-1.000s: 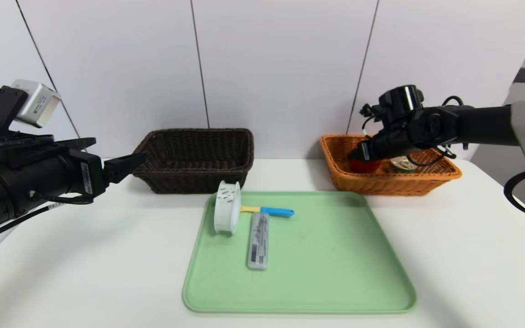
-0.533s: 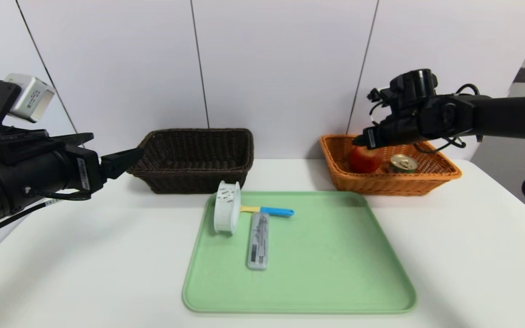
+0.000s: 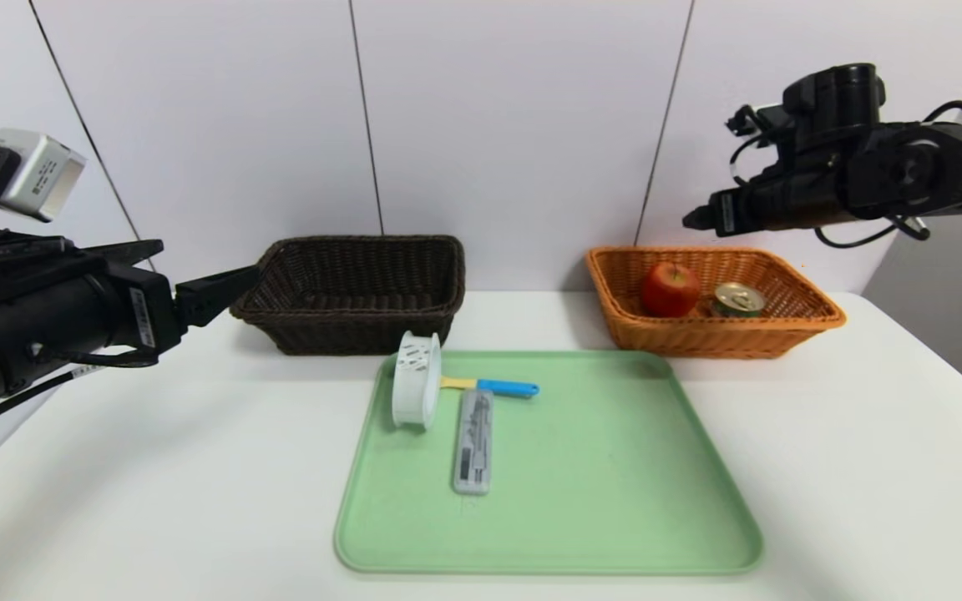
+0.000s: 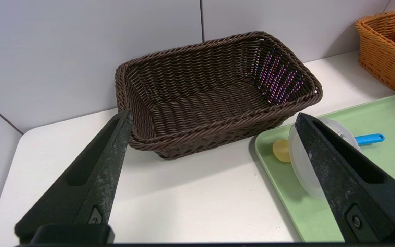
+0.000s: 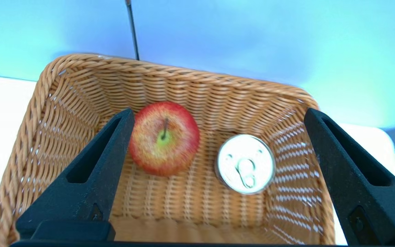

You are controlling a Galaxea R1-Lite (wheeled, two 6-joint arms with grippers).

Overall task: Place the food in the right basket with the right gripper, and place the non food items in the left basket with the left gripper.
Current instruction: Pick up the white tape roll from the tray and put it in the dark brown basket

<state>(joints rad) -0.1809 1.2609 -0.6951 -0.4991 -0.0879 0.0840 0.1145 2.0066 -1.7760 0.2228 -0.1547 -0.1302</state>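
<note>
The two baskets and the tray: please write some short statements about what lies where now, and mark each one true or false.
1. The apple lies in the orange basket. True.
2. The tin is on the tray. False: it sits in the orange basket beside the apple.
3. The brown basket holds nothing. True.
4. The grey case is in the brown basket. False: it lies on the tray.
5. The right gripper holds the apple. False: it is above the orange basket, jaws open and empty.
6. The white cup stands on the tray's far left corner. True.
</note>
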